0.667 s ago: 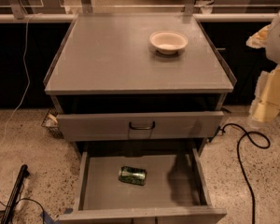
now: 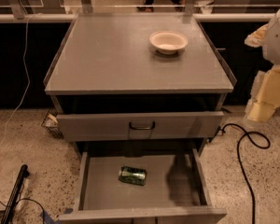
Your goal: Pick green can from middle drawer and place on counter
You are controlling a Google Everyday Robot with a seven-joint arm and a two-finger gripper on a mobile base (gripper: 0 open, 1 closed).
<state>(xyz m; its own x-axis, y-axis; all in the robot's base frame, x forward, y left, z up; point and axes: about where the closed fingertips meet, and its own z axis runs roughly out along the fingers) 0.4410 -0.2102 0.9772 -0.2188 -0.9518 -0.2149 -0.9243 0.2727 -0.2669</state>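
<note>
The green can [image 2: 133, 175] lies on its side on the floor of the pulled-out middle drawer [image 2: 177, 190], left of centre. The counter [image 2: 107, 55] above it is a flat grey top. My gripper [image 2: 262, 101] hangs at the right edge of the view, beside the cabinet's right side and well above counter height. It is far from the can and holds nothing that I can see. Part of the arm is cut off by the frame edge.
A white bowl [image 2: 168, 41] stands on the counter at the back right. A closed drawer front with a dark loop handle [image 2: 142, 125] sits above the open drawer. A black cable [image 2: 245, 143] loops on the speckled floor at the right. A dark rod [image 2: 14, 192] lies at the lower left.
</note>
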